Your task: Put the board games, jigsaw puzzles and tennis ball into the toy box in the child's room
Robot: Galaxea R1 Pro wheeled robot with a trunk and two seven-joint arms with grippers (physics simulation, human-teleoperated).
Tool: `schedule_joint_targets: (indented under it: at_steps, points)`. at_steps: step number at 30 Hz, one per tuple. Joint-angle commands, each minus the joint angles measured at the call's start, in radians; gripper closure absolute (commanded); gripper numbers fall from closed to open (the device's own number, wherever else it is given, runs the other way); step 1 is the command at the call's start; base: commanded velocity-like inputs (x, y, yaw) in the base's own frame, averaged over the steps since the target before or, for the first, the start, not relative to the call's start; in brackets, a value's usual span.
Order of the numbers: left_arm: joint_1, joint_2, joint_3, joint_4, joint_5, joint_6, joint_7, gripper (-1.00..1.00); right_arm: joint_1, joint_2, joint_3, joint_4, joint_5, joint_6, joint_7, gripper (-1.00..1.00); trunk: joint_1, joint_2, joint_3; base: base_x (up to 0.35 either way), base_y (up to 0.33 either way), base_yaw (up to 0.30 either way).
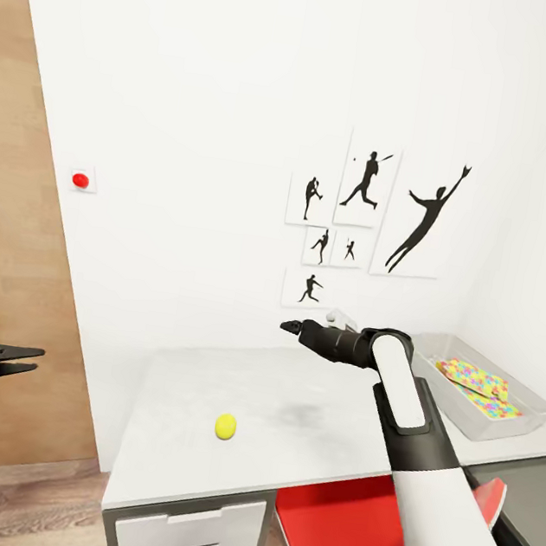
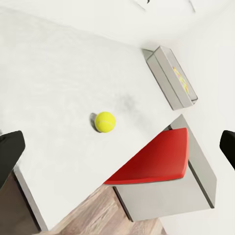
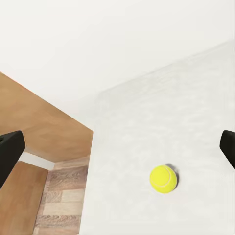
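Right white-and-black arm's gripper above long pale grey desk top, jaws apart, nothing held. Left gripper off the desk's left end, jaws spread, empty. Small yellow-green tennis ball alone near front edge. Multicolour jigsaw sheets inside shallow light grey bin at far right. Red chair seat under desk.

No text, label, brand, number or sign can be read anywhere.
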Motion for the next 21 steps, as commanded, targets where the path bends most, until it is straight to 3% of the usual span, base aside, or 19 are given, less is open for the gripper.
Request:
schedule_joint_targets:
  at_steps: [1,9,21]
  points:
    - [-0.001,-0.001,0.007,0.0,-0.01,0.011,-0.006,-1.0,-0.001,0.0,0.0,0.0,-0.009,0.002,-0.01,-1.0,0.001,-0.001,-0.001,0.18,0.173,0.205]
    - [-0.001,-0.001,0.007,0.0,-0.009,0.011,-0.006,-1.0,0.013,-0.002,-0.006,0.003,-0.017,0.008,0.003,-1.0,0.001,-0.001,0.003,0.083,0.216,0.093]
    - [-0.001,-0.003,0.007,0.0,-0.009,0.011,-0.006,-1.0,0.017,0.0,-0.007,0.012,-0.012,0.006,-0.007,-1.0,0.001,-0.001,0.003,0.001,0.011,0.001]
